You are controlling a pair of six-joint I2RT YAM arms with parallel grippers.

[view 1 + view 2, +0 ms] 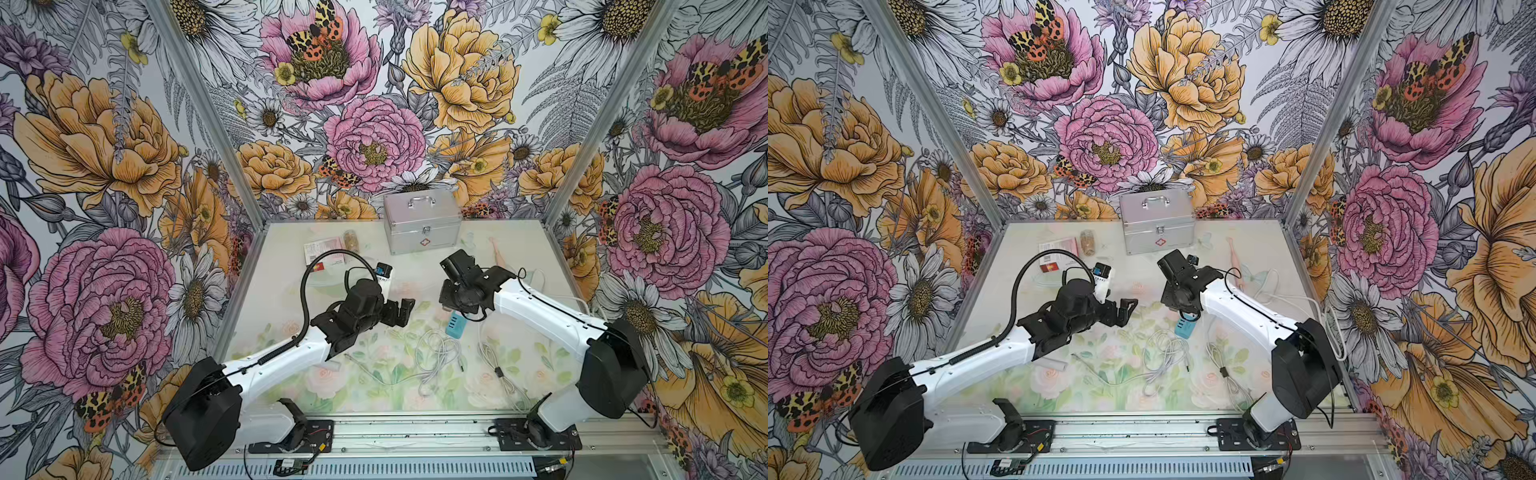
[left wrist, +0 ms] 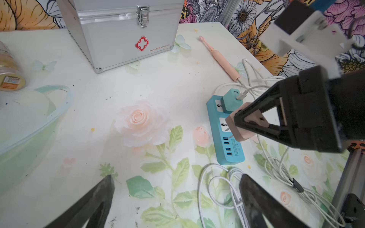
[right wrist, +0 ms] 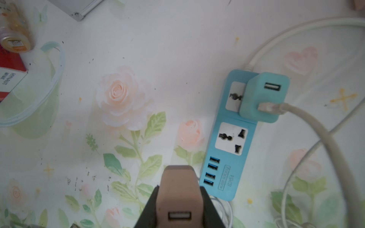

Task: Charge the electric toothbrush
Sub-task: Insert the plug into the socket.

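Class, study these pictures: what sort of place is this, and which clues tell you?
Probably a robot test booth dressed as a home tabletop: two arms bolted to a metal rail, flower-printed walls, and household props like the first-aid case and power strip.

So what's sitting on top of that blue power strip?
A teal USB adapter stands in the power strip's end socket, with a white cable plugged into it. The other socket and four USB ports are bare. The adapter covers part of its socket, hiding the prongs.
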